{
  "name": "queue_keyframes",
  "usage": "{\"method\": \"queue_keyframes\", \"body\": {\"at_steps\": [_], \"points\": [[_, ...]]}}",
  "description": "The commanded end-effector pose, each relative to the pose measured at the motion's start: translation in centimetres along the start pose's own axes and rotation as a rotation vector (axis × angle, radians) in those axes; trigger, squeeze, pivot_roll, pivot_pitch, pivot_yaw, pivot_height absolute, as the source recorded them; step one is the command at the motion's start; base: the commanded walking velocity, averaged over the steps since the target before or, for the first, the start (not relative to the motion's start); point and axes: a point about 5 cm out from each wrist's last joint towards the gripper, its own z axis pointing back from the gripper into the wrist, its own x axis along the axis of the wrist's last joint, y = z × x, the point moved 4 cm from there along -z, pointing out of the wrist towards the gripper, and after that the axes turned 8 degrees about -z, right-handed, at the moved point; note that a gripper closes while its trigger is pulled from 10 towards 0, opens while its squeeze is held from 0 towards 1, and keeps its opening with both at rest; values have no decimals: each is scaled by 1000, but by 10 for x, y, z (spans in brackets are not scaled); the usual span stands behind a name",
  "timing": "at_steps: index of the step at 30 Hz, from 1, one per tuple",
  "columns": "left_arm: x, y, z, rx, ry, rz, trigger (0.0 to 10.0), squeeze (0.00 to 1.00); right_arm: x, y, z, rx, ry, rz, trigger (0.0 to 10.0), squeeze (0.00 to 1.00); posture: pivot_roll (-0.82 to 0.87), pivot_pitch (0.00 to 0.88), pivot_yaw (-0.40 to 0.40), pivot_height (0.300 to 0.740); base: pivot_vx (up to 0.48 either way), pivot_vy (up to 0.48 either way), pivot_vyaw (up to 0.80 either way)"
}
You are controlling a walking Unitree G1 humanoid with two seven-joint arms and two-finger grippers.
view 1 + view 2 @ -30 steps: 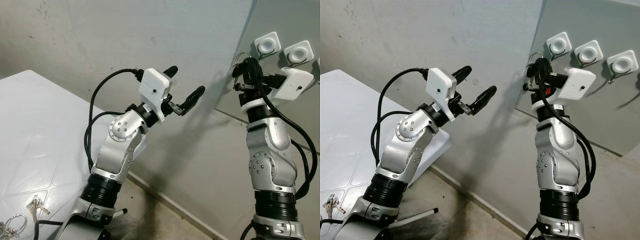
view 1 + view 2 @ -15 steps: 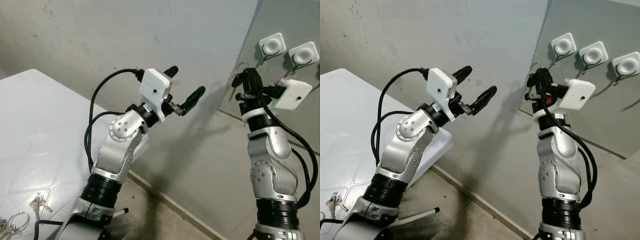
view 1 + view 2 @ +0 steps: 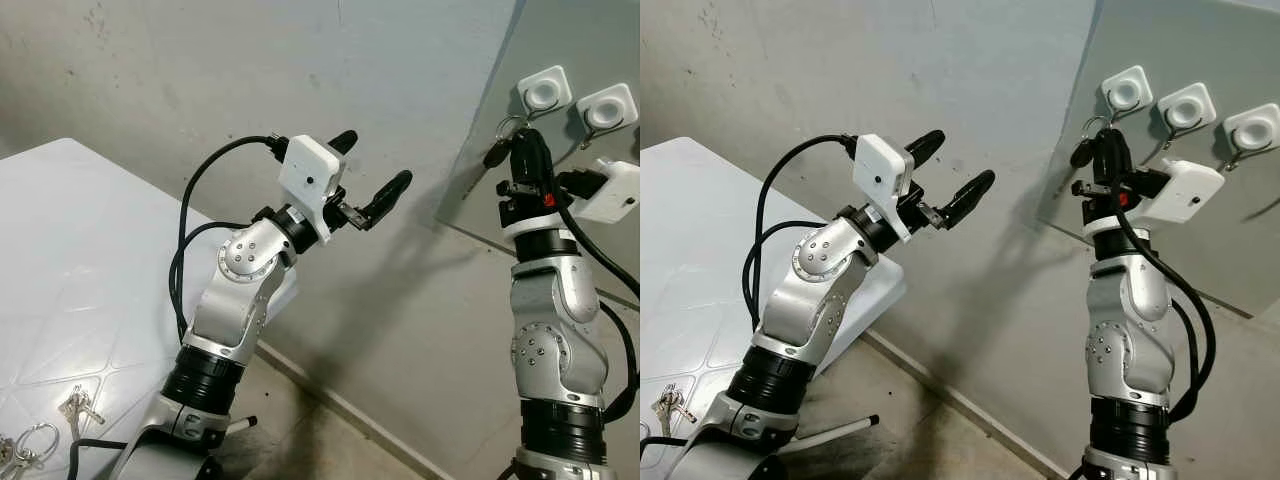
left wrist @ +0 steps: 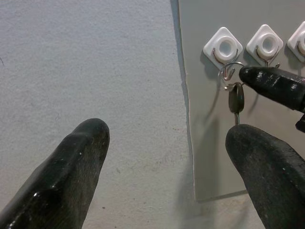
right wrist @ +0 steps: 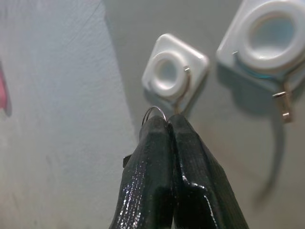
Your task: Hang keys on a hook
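My right gripper (image 3: 527, 140) is raised against the grey wall panel (image 3: 1200, 230) and shut on a wire key ring (image 5: 155, 111). A dark key (image 3: 495, 152) dangles from the ring. The ring sits just below the leftmost white hook (image 3: 541, 93), close to its metal prong; I cannot tell if they touch. In the left wrist view the key (image 4: 236, 98) hangs under that hook (image 4: 223, 47), with a right finger (image 4: 274, 83) beside it. My left gripper (image 3: 373, 160) is held up in the air to the left, open and holding nothing, pointing at the panel.
Two more white hooks (image 3: 607, 105) (image 3: 1252, 130) sit to the right on the panel. A white table (image 3: 60, 250) stands at the left, with other keys (image 3: 75, 408) and a ring (image 3: 25, 440) near its front. A white rod (image 3: 835, 432) lies on the floor.
My right gripper has carried the key slightly to the right, closer to the leftmost hook. The left arm has stayed in place. The camera shifted slightly early on.
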Motion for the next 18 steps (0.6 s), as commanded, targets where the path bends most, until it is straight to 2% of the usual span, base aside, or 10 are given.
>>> {"method": "queue_keyframes", "body": {"at_steps": [1, 11, 14, 16, 18], "points": [[8, 0, -4, -13, -22, -15, 10000, 0, 15, 4, -6, 17, -56, -2, 10000, 0, 10, 0, -45, 740, 0, 0, 0], [9, -2, -5, -12, -26, -15, 10000, 0, 5, -6, -7, -52, -2, -70, 10000, 0, 7, 0, -45, 740, 0, 0, 0], [9, -1, -5, -9, -27, -16, 10000, 0, -8, -11, -4, -87, 62, -113, 10000, 0, 7, 0, -45, 740, 0, 0, 0], [9, -1, -5, -7, -28, -15, 10000, 0, -24, -18, 2, -128, 134, -148, 10000, 0, 9, 0, -49, 740, 0, 0, 0], [9, -1, -5, -6, -28, -14, 10000, 0, -29, -21, 4, -140, 150, -148, 10000, 0, 9, 0, -49, 740, 0, 0, 0]]}}
